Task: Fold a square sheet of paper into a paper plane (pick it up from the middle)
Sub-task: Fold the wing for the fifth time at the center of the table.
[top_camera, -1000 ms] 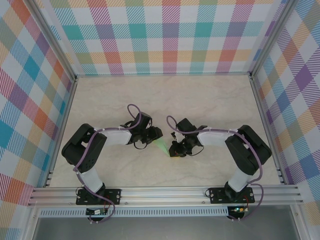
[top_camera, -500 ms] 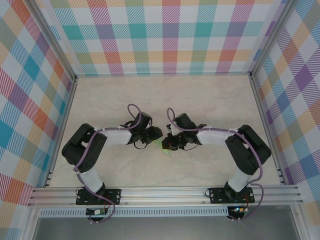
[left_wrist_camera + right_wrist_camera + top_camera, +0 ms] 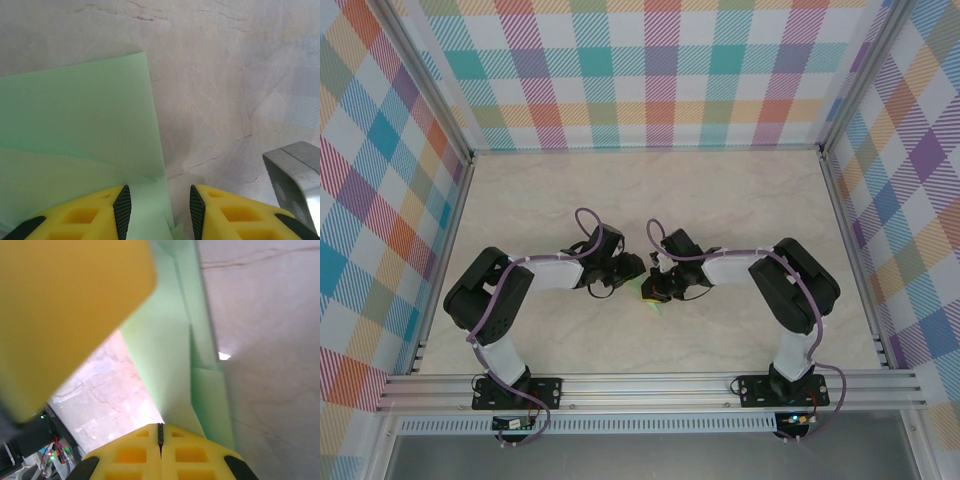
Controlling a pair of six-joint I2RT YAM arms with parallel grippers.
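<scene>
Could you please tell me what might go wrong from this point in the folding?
1. The left hand and right hand crowd together over the folded green paper; a yellow finger looms just before the right wrist camera, so they could collide.
2. The right hand is shut at the paper's crease while the left stands open over its edge; any pull might tear or drag the thin sheet.
3. The flaps look lifted, so folds may spring open.

- Right gripper at bottom centre, its yellow fingers pressed together
- Folded green paper runs from them to the top edge
- Blurred yellow block at upper left
</scene>
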